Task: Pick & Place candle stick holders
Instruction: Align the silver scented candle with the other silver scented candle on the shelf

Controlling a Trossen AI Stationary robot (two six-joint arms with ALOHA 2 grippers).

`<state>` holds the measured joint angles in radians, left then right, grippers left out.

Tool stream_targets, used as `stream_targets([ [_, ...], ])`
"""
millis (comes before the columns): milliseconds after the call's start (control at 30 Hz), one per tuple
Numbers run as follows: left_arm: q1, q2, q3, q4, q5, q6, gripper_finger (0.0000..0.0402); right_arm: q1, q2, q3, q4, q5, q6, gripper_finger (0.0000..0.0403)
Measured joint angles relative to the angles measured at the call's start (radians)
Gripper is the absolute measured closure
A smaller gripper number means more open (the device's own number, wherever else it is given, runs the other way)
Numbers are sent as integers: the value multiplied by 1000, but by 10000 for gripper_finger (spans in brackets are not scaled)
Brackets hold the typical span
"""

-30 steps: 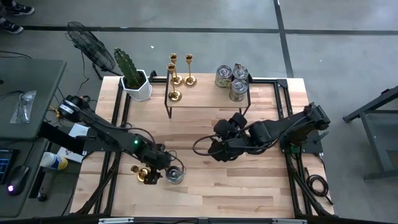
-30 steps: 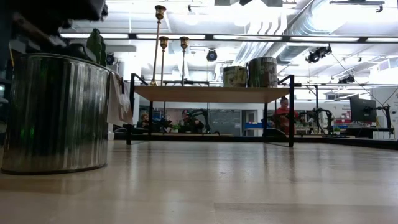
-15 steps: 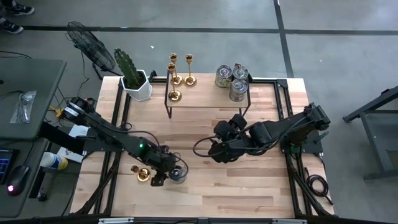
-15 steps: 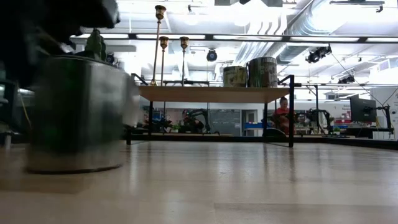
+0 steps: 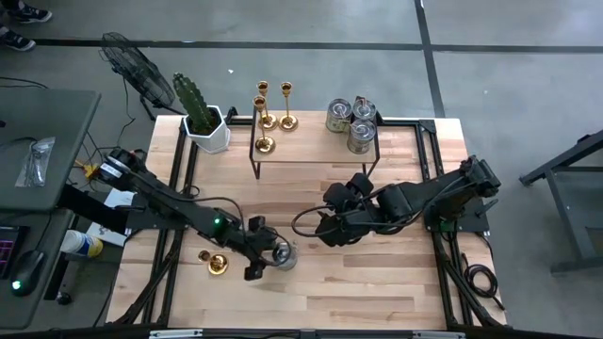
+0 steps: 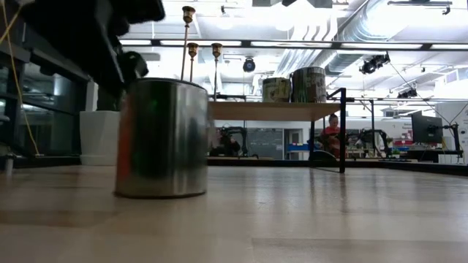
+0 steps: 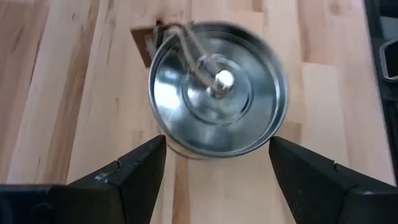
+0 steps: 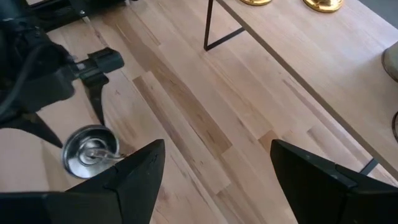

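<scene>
A squat silver holder [image 5: 283,255] stands upright on its base on the table's near left part. It also shows in the low view [image 6: 162,139] and, from above, in the left wrist view [image 7: 217,93]. My left gripper [image 5: 259,265] is open just left of it, with its fingertips on either side of the holder's near rim. A gold candlestick [image 5: 215,263] stands on the table left of the gripper. Three gold candlesticks [image 5: 265,105] and three silver holders [image 5: 350,121] stand on the far shelf. My right gripper [image 5: 322,229] is open and empty over the table's middle. My left gripper comes at the silver holder slanting down from the table's left. Its open fingers [image 7: 140,171] stand beside the holder's rim [image 7: 186,149]. I cannot tell whether they touch it. The holder stands upright on the table.
A black-framed wooden shelf [image 5: 316,146] stands at the table's far middle. A white pot with a cactus [image 5: 207,127] stands at the far left. A brown tag on a string [image 7: 146,43] hangs from the silver holder. Bare wood lies along the near edge.
My left gripper has gone toward the table's right edge, away from the standing gold candlestick, and has stayed open. The silver holder has slid along the table with it, toward the right and a little toward the far edge, and has stayed upright.
</scene>
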<state>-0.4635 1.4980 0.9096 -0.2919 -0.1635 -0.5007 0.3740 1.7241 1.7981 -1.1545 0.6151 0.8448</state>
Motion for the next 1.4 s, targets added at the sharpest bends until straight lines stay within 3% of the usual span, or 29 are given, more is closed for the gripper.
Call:
stream_targets([
  [267, 81, 92, 0, 131, 16, -1, 124, 0, 0, 0, 0, -19, 0, 118],
  [567, 185, 107, 0, 233, 18, 19, 124, 0, 0, 0, 1, -19, 0, 118],
  [833, 224, 86, 0, 159, 105, 66, 124, 0, 0, 0, -1, -22, 1, 118],
  [1067, 223, -49, 0, -6, 32, 114, 124, 0, 0, 0, -8, -24, 1, 118],
  [1400, 221, -365, -4, -307, -196, 129, 124, -2, 0, 0, 8, -129, 2, 118],
])
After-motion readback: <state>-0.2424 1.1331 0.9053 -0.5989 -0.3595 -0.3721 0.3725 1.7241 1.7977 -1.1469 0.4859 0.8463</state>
